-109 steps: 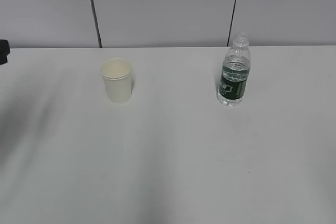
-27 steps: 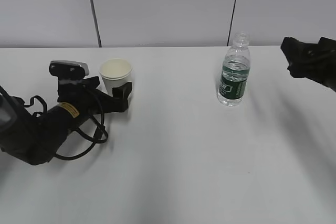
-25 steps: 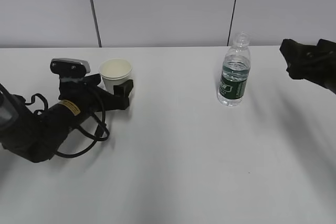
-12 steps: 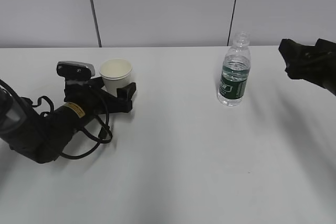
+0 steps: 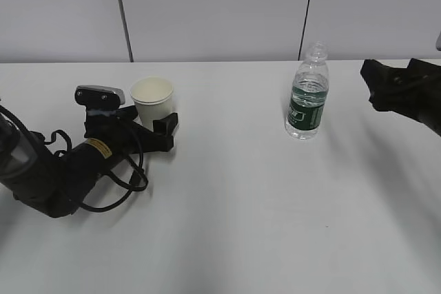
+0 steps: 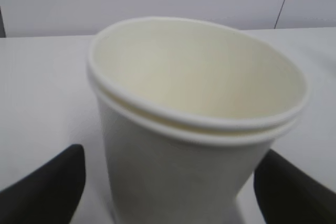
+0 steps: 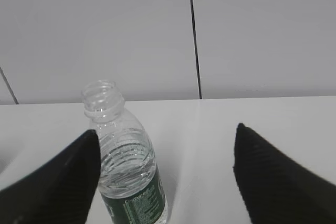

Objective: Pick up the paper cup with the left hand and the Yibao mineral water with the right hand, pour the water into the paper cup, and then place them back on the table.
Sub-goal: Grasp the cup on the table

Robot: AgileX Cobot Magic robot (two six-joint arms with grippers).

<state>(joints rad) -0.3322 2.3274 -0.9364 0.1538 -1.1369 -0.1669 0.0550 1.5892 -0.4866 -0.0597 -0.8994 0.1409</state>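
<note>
Here the left claw gapes wide around the paper cup, the right claw wide near the Yibao mineral water

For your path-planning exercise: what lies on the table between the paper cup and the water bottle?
Nothing: the exterior view shows bare white table between the paper cup and the water bottle.

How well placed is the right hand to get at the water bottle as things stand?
Probably well placed. The right hand is open and level with the Yibao mineral water, with only bare table between them. The paper cup stands far off to the left.
</note>
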